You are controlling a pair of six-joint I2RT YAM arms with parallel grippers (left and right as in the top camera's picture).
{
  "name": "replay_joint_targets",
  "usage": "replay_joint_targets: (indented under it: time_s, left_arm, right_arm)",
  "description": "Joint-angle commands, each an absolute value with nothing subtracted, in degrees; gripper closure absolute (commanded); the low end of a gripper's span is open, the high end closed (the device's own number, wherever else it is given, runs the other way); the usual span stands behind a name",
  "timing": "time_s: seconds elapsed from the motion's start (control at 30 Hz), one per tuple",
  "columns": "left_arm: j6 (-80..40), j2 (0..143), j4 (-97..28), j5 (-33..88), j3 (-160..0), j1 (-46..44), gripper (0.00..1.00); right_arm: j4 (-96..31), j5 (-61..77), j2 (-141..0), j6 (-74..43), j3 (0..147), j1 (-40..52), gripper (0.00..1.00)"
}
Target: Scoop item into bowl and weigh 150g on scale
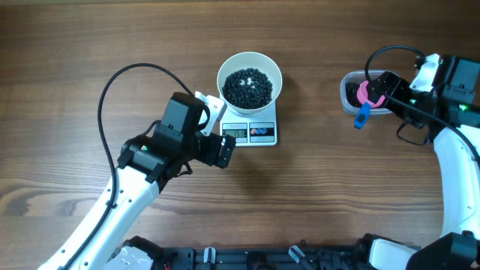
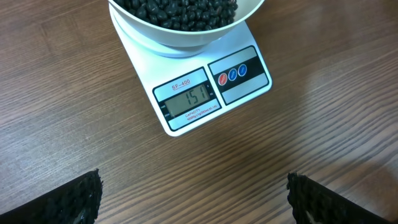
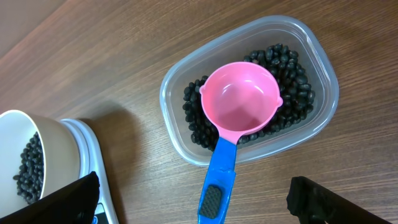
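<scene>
Beans (image 1: 248, 86), tiny, round and black, heaped in the white bowl (image 1: 277, 75) straight ahead of the left claw (image 2: 194, 200); a second lot in a clear plastic tub (image 3: 323, 62) below and ahead of the right claw (image 3: 199, 202). Wooden tabletop (image 1: 90, 45) under everything. White left arm (image 1: 135, 172) and right arm (image 1: 457, 172) both coming in from the near edge. Tub well apart from the left claw, off beyond the bowl. Bowl seated on the white scale (image 2: 199, 93), beans covering its bottom. Scale just ahead of the left claw, display side nearest the fingers, showing 151, with three coloured round buttons beside the display. Pink scoop (image 3: 239, 102) with a blue handle lying on the tub's beans, empty inside, handle overhanging the rim toward the right claw, its end in line with the gap between the fingers, not gripped. Both claws spread wide apart, clamped on nothing.
</scene>
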State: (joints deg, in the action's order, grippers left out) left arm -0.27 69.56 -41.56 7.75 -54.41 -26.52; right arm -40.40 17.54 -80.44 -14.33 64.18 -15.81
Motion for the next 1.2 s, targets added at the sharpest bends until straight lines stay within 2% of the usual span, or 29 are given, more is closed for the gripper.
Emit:
replay_joint_targets:
  time_s: [0.0,0.13,0.4,0.5,0.7,0.77,0.87,0.93,1.17]
  left_arm:
    - [-0.43,69.78,-41.41,7.42,-55.46,-26.79,0.0]
    - [-0.43,69.78,-41.41,7.44,-55.46,-26.79,0.0]
    - [-0.43,69.78,-41.41,7.42,-55.46,-26.79,0.0]
    - [-0.43,69.78,-41.41,7.42,-55.46,-26.79,0.0]
    - [-0.43,69.78,-41.41,7.42,-55.46,-26.79,0.0]
    - [-0.43,69.78,-41.41,7.42,-55.46,-26.79,0.0]
    - [-0.43,69.78,-41.41,7.42,-55.46,-26.79,0.0]
    - [-0.43,69.78,-41.41,7.42,-55.46,-26.79,0.0]
    - [-0.45,69.78,-41.41,7.42,-55.46,-26.79,0.0]
  right_arm:
    - [-40.1,17.78,-80.79,-15.22,64.05,-15.94,0.0]
    - [-39.99,17.85,-80.79,-15.84,64.05,-15.94,0.0]
    - [-39.66,17.78,-80.79,-38.87,64.05,-15.94,0.0]
    - [-39.53,17.74,-80.79,-42.26,64.05,-15.94,0.0]
    - [-41.17,18.02,-80.79,-40.97,64.05,-15.94,0.0]
    - [-43.86,18.02,-80.79,-35.33,64.05,-15.94,0.0]
    - [-50.61,17.58,-80.79,-20.43,64.05,-15.94,0.0]
    - [-53.74,17.1,-80.79,-15.86,64.05,-15.94,0.0]
    - [-54.61,16.53,-80.79,-15.11,64.05,-15.94,0.0]
